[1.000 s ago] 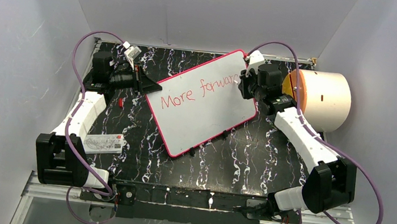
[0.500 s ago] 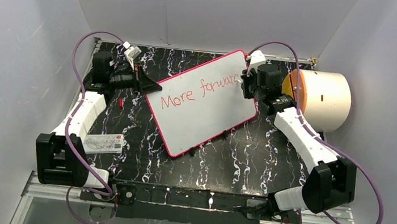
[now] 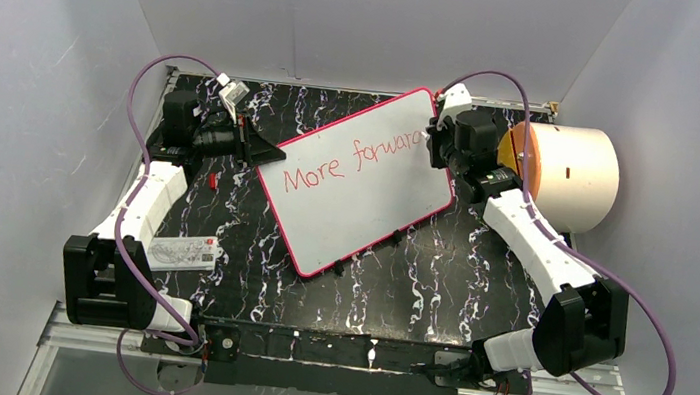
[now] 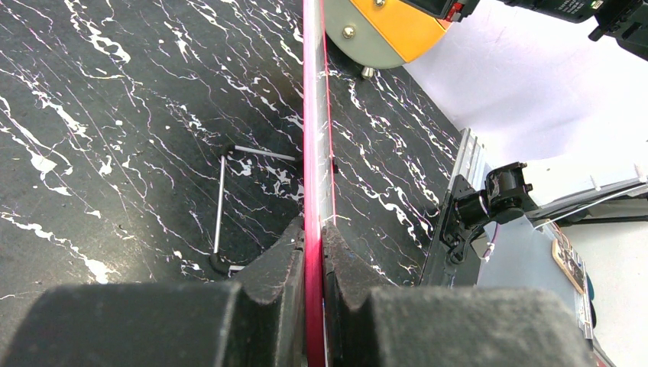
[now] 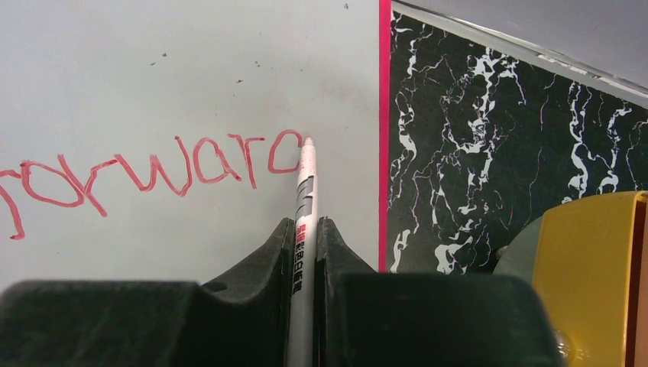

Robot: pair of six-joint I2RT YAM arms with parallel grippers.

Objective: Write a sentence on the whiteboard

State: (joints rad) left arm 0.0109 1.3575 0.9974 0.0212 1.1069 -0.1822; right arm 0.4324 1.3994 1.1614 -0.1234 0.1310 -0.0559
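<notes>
While left gripper (image 4: 312, 229) clamps whiteboard (image 4: 312, 115), marker (image 5: 304, 191) touches sentence (image 5: 153, 172)

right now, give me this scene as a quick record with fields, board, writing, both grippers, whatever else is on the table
whiteboard: held askew above the black marbled table, red-pink rim
sentence: red, reads "More forwar" plus an unfinished last letter
left gripper: shut on the whiteboard's rim
right gripper: shut on a white marker, tip at the last letter
card: printed, beside the left arm
cylinder: cream, orange end, at the table's right edge
</notes>
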